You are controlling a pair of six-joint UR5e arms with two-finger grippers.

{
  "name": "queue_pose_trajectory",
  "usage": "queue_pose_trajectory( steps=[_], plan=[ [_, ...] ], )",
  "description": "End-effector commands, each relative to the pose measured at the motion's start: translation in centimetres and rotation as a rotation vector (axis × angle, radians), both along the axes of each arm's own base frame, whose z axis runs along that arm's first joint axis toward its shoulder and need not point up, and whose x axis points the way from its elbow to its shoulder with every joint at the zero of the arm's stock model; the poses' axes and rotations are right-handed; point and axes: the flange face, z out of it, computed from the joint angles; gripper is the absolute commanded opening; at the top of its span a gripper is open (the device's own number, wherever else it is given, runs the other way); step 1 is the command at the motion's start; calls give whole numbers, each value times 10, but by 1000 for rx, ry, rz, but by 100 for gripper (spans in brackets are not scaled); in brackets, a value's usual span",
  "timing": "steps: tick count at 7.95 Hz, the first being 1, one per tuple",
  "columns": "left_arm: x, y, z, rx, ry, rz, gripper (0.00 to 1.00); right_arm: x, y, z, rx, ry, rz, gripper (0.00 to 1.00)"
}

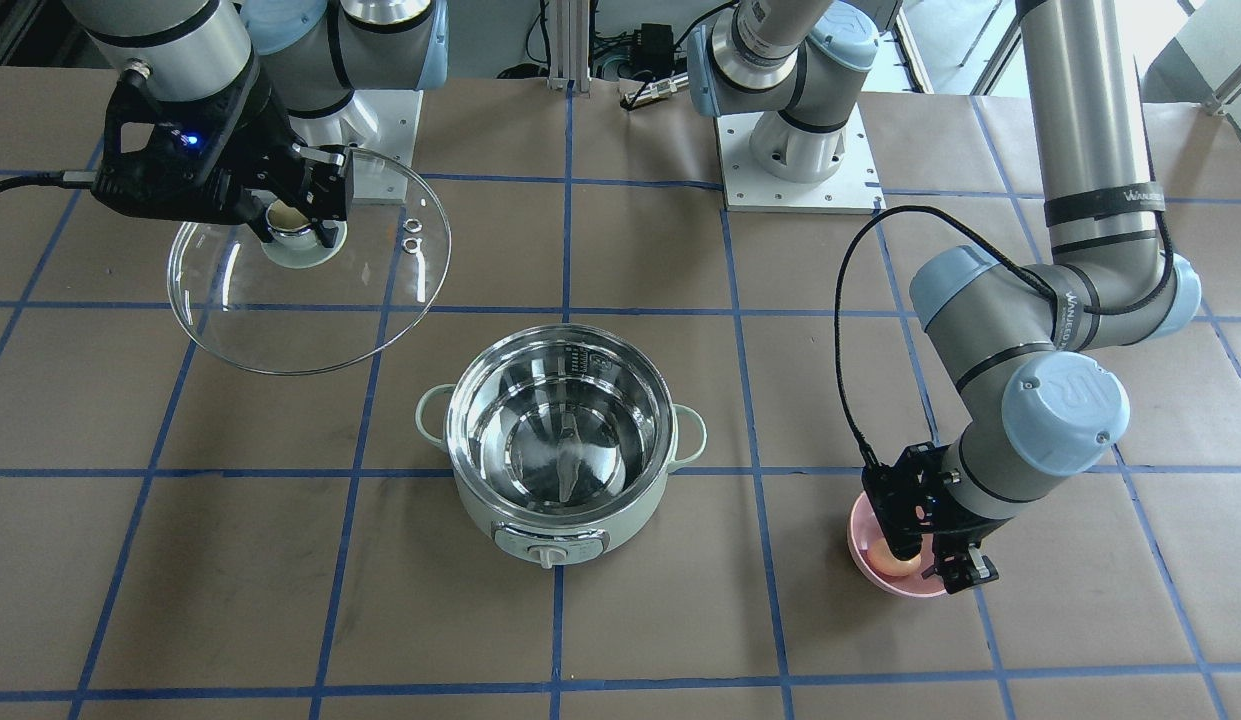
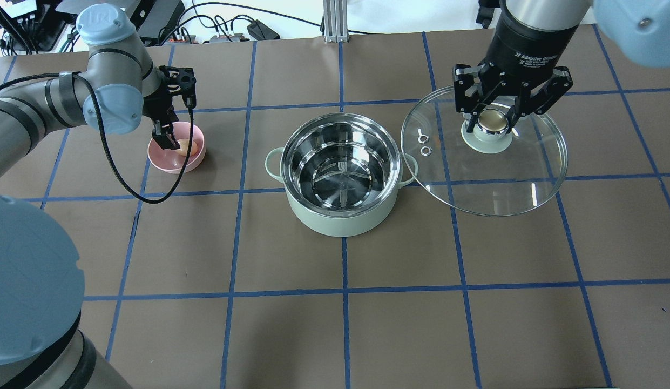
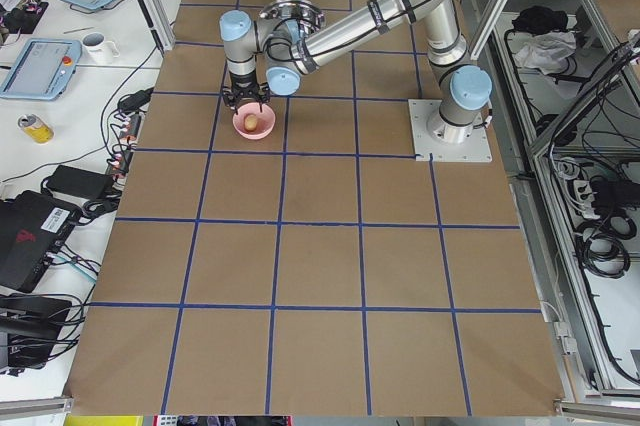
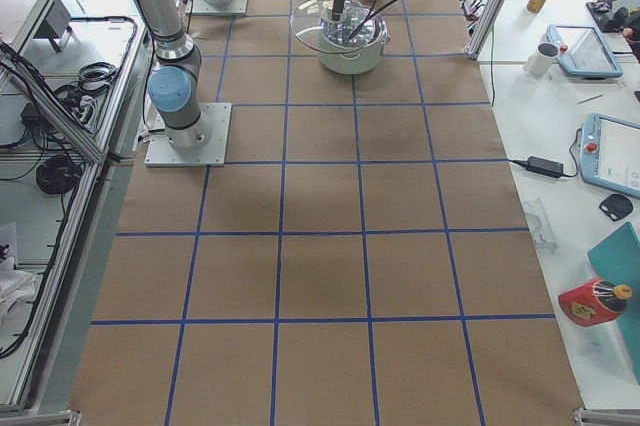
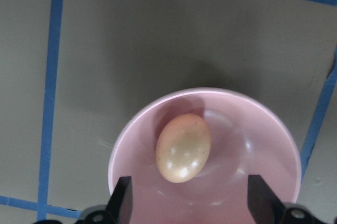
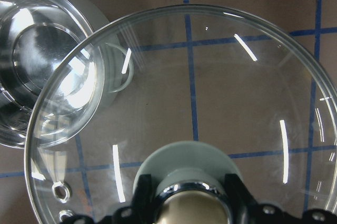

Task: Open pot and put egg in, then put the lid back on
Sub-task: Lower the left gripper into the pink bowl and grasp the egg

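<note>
The mint-green pot (image 2: 343,219) stands open at the table's middle, its steel inside bare; it also shows in the front view (image 1: 560,505). My right gripper (image 2: 492,121) is shut on the cream-gold knob of the glass lid (image 2: 486,181) and holds it above the table, to the pot's right. In the right wrist view the lid (image 6: 210,87) partly overlaps the pot (image 6: 31,66). The tan egg (image 5: 183,148) lies in a pink bowl (image 5: 263,140). My left gripper (image 5: 192,203) is open, lowered over the bowl, its fingers either side of the egg, apart from it.
The pink bowl (image 2: 197,156) sits left of the pot on brown paper with blue tape lines. The left arm's black cable (image 2: 124,186) loops over the table near the bowl. The arm bases (image 1: 800,160) stand at the robot's side of the table.
</note>
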Motion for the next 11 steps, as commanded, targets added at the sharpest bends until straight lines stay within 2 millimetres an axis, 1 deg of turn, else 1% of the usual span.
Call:
queue_pose_trajectory(
  steps=[1, 3, 6, 9, 11],
  plan=[
    [1, 2, -4, 13, -2, -27, 80, -2, 2, -1, 2, -1, 6, 26],
    [3, 1, -18, 36, 2, -28, 80, -2, 2, 0, 1, -1, 6, 27],
    [4, 2, -21, 43, 3, -54, 80, -2, 2, -1, 3, -2, 5, 27],
    [4, 1, -33, 62, 7, -54, 80, -2, 2, -1, 3, -2, 5, 27],
    [4, 1, -36, 65, 8, -54, 82, -2, 2, -1, 3, -2, 3, 27]
  ],
)
